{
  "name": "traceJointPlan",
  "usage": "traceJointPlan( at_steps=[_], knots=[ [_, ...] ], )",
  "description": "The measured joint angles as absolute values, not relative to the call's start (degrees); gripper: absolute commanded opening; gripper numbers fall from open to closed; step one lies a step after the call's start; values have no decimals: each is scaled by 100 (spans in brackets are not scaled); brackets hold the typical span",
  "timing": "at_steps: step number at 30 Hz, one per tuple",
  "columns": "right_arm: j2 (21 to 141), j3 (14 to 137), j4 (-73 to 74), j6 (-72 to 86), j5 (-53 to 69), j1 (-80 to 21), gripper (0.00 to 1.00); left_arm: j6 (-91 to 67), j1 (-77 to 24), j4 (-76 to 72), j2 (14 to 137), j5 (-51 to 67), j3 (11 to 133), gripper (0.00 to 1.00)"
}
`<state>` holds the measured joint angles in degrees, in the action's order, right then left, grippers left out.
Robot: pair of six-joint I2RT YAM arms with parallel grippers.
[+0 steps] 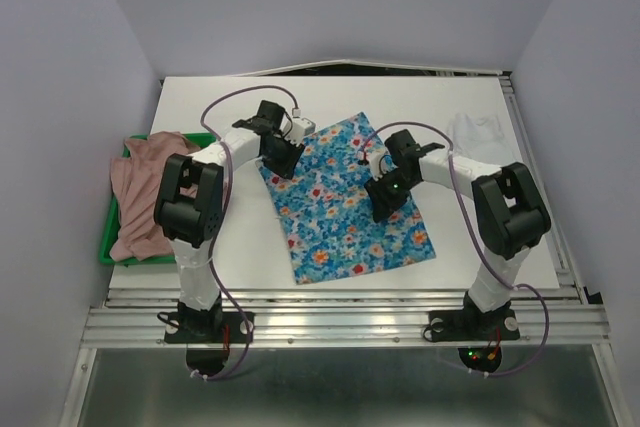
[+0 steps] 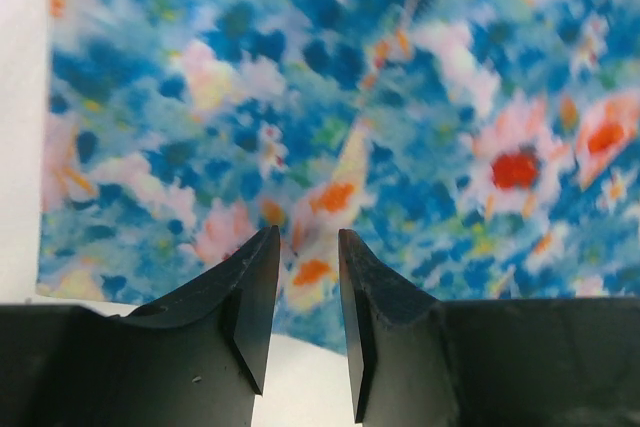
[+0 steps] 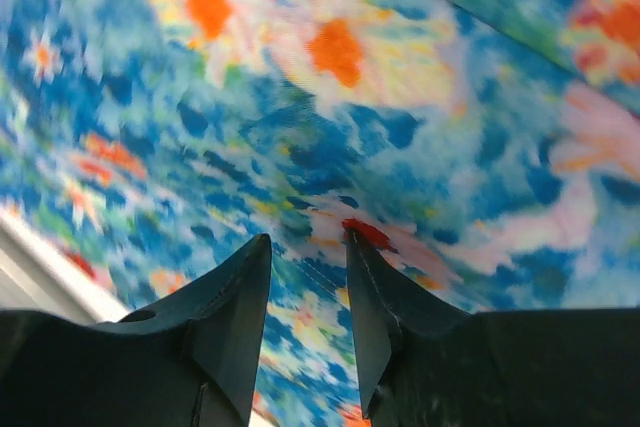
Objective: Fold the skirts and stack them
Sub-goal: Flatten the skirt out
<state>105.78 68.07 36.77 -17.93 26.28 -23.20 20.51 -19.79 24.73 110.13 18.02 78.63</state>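
Note:
The blue flowered skirt [image 1: 345, 217] lies spread flat in the middle of the white table. My left gripper [image 1: 281, 165] hovers over its left edge; in the left wrist view the jaws [image 2: 307, 237] stand a little apart with nothing between them, the cloth edge [image 2: 400, 97] and bare table just under them. My right gripper [image 1: 381, 209] points down over the skirt's middle right, open, its fingertips [image 3: 308, 239] close above the print [image 3: 400, 97] beside a fold line. The dusty-pink skirt [image 1: 140, 197] lies bunched at the left. The white skirt [image 1: 478, 132] lies crumpled at the back right.
A green tray [image 1: 105, 247] at the table's left edge holds the pink skirt. Grey walls close in on both sides and the back. A metal rail [image 1: 340, 312] runs along the near edge by the arm bases.

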Motion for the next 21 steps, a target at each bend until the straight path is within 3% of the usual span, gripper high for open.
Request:
traceJointPlan(
  at_steps=[11,15,21],
  knots=[
    [10272,6396,4458,-1347,3629,-3122,53,2290,-2051,2526,11402,1944,8197,39],
    [10213,7111,4888,-1479,3527,-2987,71,2620,-2132,2740,11404,2176,8079,42],
    [10062,8689,5013,-1955,3133,-2379,76,3186,-1999,3251,10982,2768,8191,48]
  ],
)
